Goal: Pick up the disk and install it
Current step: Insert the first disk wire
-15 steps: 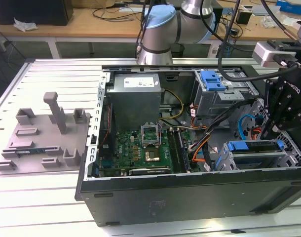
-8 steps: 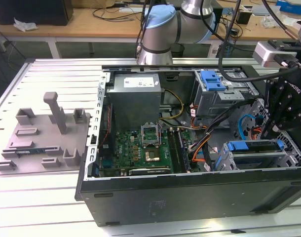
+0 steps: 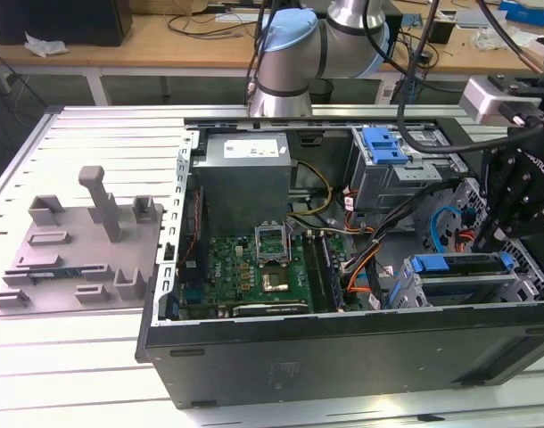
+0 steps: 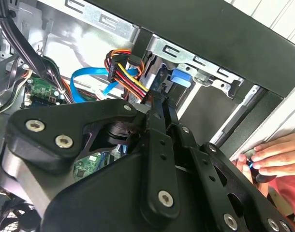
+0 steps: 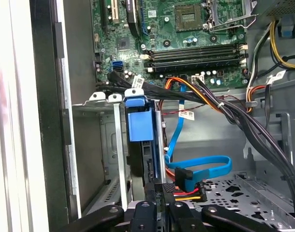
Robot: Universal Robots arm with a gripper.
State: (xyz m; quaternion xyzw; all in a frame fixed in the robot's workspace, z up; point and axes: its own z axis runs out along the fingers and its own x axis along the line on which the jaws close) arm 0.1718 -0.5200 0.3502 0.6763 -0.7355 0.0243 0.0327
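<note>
Status: the disk [image 3: 459, 265] sits edge-on in the lower drive cage [image 3: 473, 292] at the exterior view's right, blue front up, with the gripper [image 5: 159, 207] right at its far end. Whether the claw is pinching it I can't tell.

Risks, as I judge them:
- The blue data cable [image 5: 200, 166] and the orange-yellow power bundle [image 4: 125, 72] hang just beside the disk's connector end. One could snag or get pinched against the cage wall.
- The slab looks a close fit between the cage rails. If it tilts, I'd expect it to jam rather than seat.
- A person's hands are beyond the case edge near the gripper, so any sideways swing is a contact hazard.

Containers, in the exterior view:
- The grey fixture plate [image 3: 22, 299] carries upright posts and slots, and a slim green strip [image 3: 62, 272] lies in one slot.
- The open PC case [image 3: 343, 357] holds the power supply [image 3: 245, 169] with the motherboard [image 3: 245, 267] below it.
- The upper drive cage [image 3: 401, 183] has a blue plastic bracket [image 3: 383, 143] on top. What's inside is hidden.
- The lower drive cage holds the disk.
</note>
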